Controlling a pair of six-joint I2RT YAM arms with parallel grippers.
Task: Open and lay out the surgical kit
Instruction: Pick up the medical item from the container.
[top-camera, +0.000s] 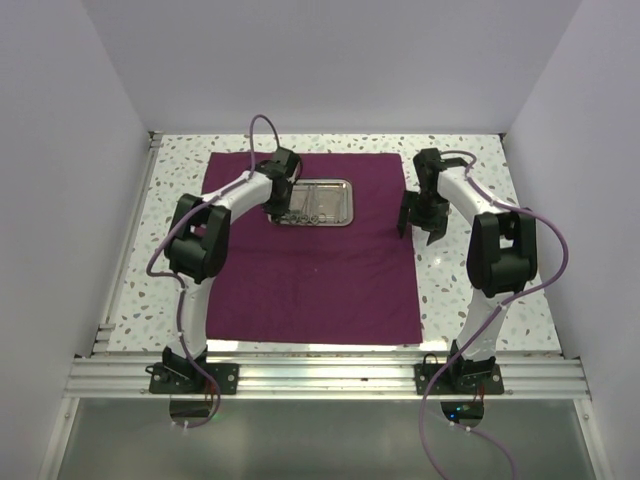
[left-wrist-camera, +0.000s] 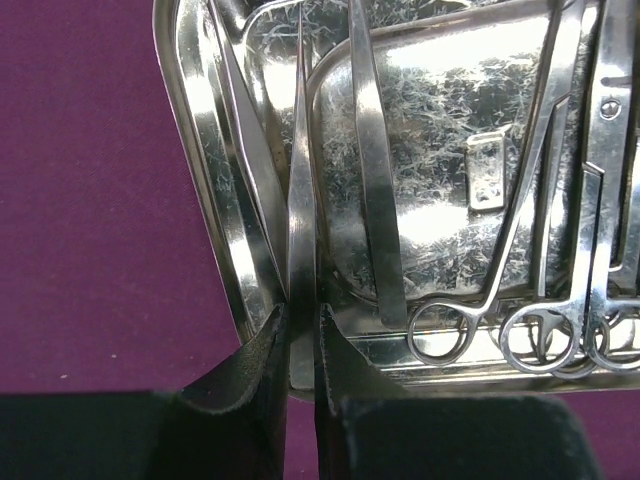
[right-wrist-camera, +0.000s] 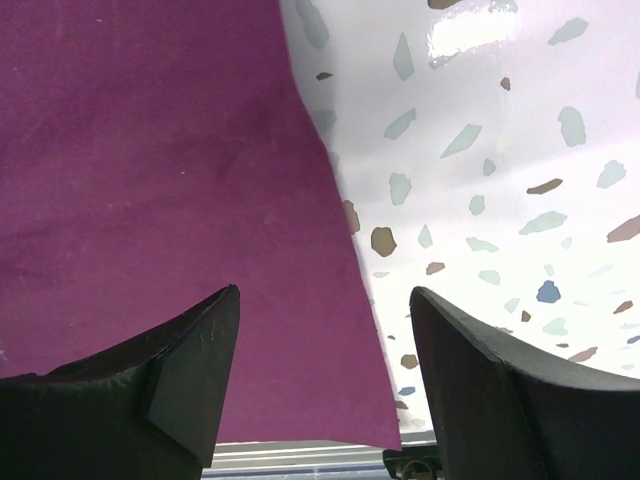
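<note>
1. I am pinching with my left gripper (left-wrist-camera: 300, 315): its fingers are standing narrow, closed on the near end of one slim pair of tweezers (left-wrist-camera: 300, 200).
2. Those tweezers are lying lengthwise in the steel tray (left-wrist-camera: 185, 150), near its left wall, with the tips pointing away from me.
3. A second pair of tweezers (left-wrist-camera: 375, 180) is lying just to the right of the pair I am gripping, and the two are angling slightly apart.
4. Further right, the ring-handled instruments (left-wrist-camera: 540, 340) are resting against each other, their finger loops lying at the tray's near rim.
5. The tray is sitting on the far middle of the purple cloth (top-camera: 310, 270), which is lying opened out flat on the speckled table (top-camera: 480, 290).
6. I am keeping my right gripper (right-wrist-camera: 325, 292) wide, with nothing between its fingers.
7. It is hovering over the cloth's right edge, one finger above the cloth and the other above the bare table, well apart from the tray.
</note>
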